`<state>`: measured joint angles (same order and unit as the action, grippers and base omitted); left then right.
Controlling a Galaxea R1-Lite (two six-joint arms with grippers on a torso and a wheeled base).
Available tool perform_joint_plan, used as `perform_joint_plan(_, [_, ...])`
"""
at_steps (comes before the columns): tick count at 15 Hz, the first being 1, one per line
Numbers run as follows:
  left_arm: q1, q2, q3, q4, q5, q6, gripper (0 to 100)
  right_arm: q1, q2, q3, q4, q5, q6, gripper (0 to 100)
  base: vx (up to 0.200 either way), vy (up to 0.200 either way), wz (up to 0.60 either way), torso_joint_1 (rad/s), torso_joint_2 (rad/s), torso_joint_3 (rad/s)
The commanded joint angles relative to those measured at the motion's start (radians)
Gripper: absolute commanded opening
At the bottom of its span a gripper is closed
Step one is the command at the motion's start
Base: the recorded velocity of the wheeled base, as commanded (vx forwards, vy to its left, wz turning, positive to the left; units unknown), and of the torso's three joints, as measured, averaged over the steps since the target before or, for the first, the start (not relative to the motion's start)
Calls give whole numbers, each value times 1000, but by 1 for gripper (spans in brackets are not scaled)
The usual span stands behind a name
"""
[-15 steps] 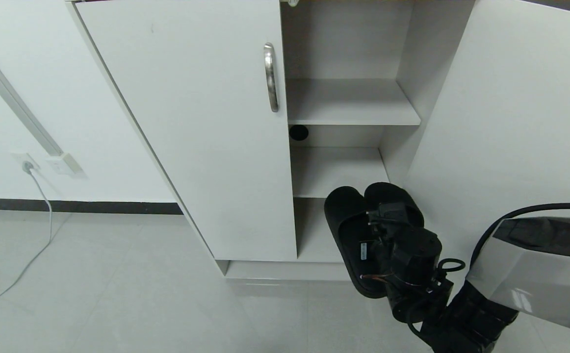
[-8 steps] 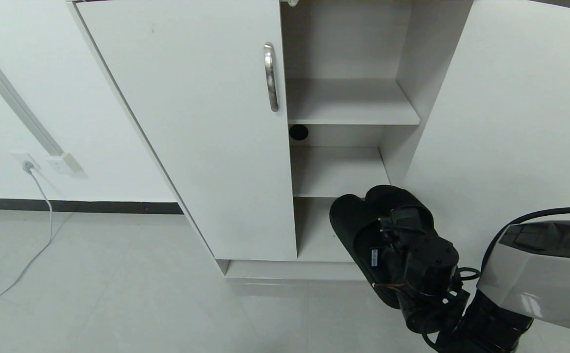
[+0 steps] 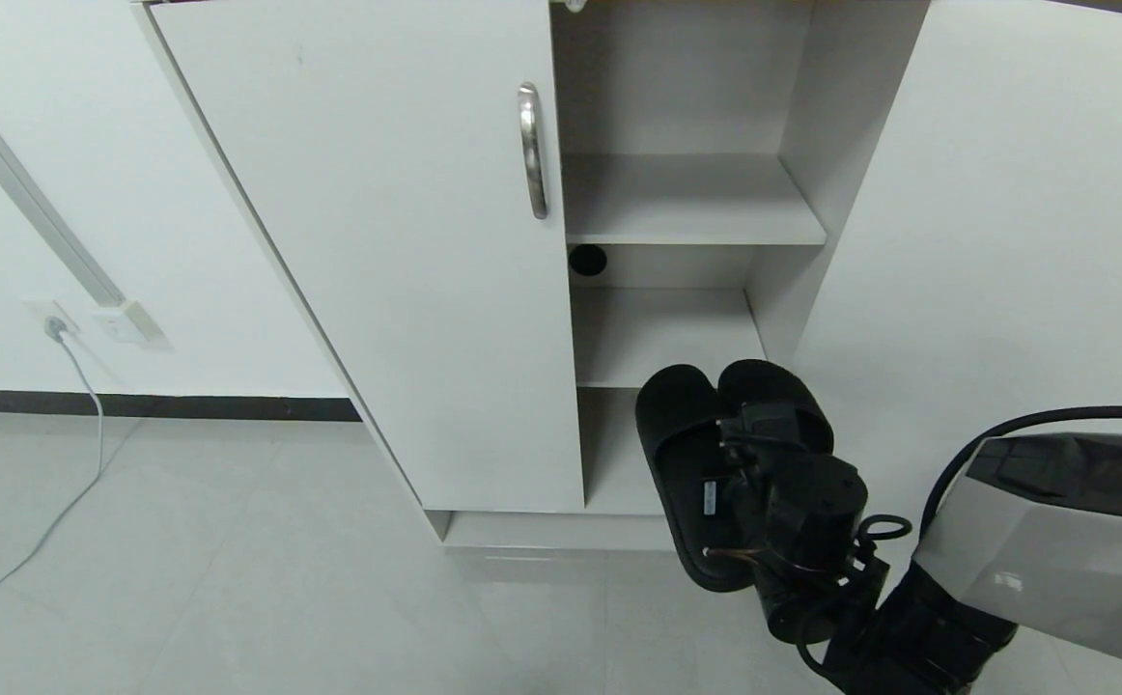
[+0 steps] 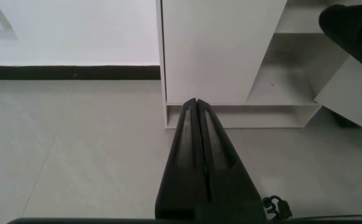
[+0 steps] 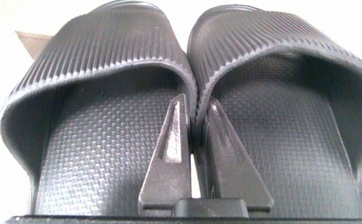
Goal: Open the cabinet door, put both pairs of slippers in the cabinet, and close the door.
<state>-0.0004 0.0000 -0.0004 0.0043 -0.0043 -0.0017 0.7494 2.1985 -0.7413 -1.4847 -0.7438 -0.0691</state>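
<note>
A pair of black slippers (image 3: 691, 454) hangs in the air in front of the cabinet's bottom compartment (image 3: 619, 454), toes toward it. My right gripper (image 3: 749, 439) is shut on the pair, pinching the two inner side walls together; the right wrist view shows its fingers (image 5: 176, 143) clamped on the slippers (image 5: 106, 124). The white cabinet has its right door (image 3: 995, 222) swung open and its left door (image 3: 378, 241) shut, with a metal handle (image 3: 532, 150). My left gripper (image 4: 196, 109) is shut, low over the floor, pointing at the cabinet's base.
Two bare shelves (image 3: 687, 203) sit above the bottom compartment, with a round black hole (image 3: 587, 260) in the back panel. A wall socket with a grey cable (image 3: 59, 333) is on the left. Pale floor tiles (image 3: 233, 579) stretch in front.
The right gripper with the slippers dipped down and right half a second ago, then came back up and left, close to where it was a second ago.
</note>
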Motion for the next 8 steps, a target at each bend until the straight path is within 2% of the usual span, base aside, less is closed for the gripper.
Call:
perform_joint_plan(1, [0, 2, 0, 0, 0, 0, 0, 15, 44, -148, 89, 1, 37, 0, 0, 0, 0, 0, 0, 0])
perform_joint_plan(5, [0, 2, 0, 0, -2, 2, 0, 31, 49, -354, 428, -6, 186, 0, 0, 0, 0, 0, 0, 0])
perform_joint_plan(6, [0, 2, -1, 0, -2, 3, 0, 31, 58, -402, 477, -15, 200, 0, 0, 0, 0, 0, 0, 0])
perform_joint_plan(8, [0, 2, 0, 0, -2, 3, 0, 27, 84, -431, 488, -25, 203, 0, 0, 0, 0, 0, 0, 0])
